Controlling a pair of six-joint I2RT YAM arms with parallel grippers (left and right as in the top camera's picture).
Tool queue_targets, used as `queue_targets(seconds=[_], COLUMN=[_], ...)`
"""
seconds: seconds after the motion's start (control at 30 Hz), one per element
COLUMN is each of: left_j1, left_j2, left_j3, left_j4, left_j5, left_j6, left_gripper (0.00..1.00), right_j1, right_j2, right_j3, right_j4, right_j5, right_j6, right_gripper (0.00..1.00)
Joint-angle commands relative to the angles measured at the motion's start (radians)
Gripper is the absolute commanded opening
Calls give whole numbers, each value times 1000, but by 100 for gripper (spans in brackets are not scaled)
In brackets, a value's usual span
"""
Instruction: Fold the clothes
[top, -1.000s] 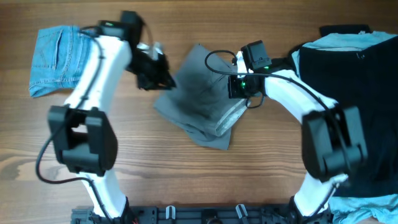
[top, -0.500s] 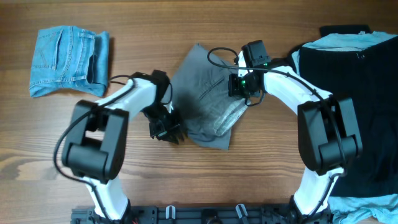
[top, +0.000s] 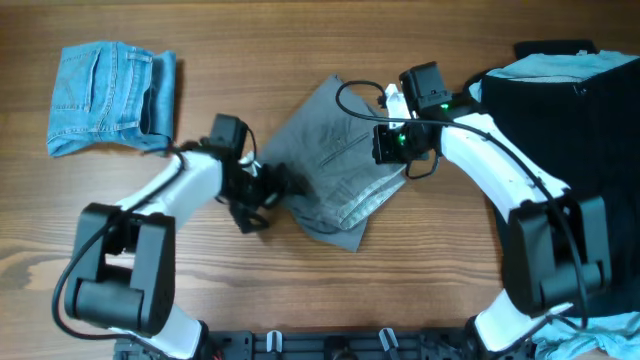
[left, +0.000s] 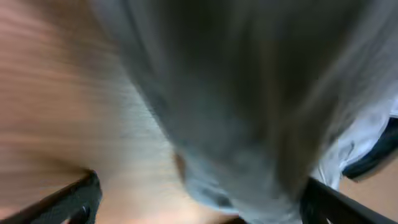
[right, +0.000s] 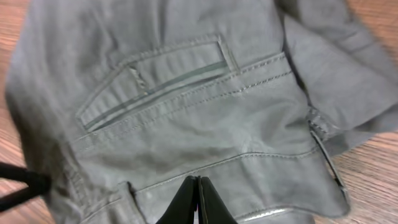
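Grey cotton, crumpled: shorts (top: 330, 170), welt pocket (right: 155, 78) stitched; left gripper (top: 268, 190) wide open, right gripper (right: 198, 190) fingers together.

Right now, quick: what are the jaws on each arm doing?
Left gripper: jaws open, grey shorts between them, view blurred.
Right gripper: jaws closed, tips above the shorts; they pinch no cloth.
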Motion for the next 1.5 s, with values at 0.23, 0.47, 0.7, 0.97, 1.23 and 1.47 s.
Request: queue_targets(seconds=[0.23, 0.47, 0.7, 0.97, 1.23, 1.47], left_j1=[-156, -155, 11, 445, 706, 820], left_j2=[50, 104, -16, -81, 198, 80], left_j3=[-134, -134, 56, 593, 592, 593], left_j4=[479, 677, 292, 394, 274, -57], left_j5=[-174, -323, -114, -51, -145, -110], left_j6=[-454, -292, 163, 176, 167, 168], left_gripper=[88, 16, 4, 4, 8, 97], right_j1=[8, 8, 6, 7, 7, 7], right_j2=[167, 160, -184, -314, -314, -314], right_j3=[-9, -6, 83, 83, 83, 83], right_j4=[2, -29, -173, -114, -151, -166], right_j5=[-76, -76, -75, -75, -75, -74], right_j6=[2, 3, -21, 85, 84, 84], right_gripper=[4, 4, 9, 11, 11, 11])
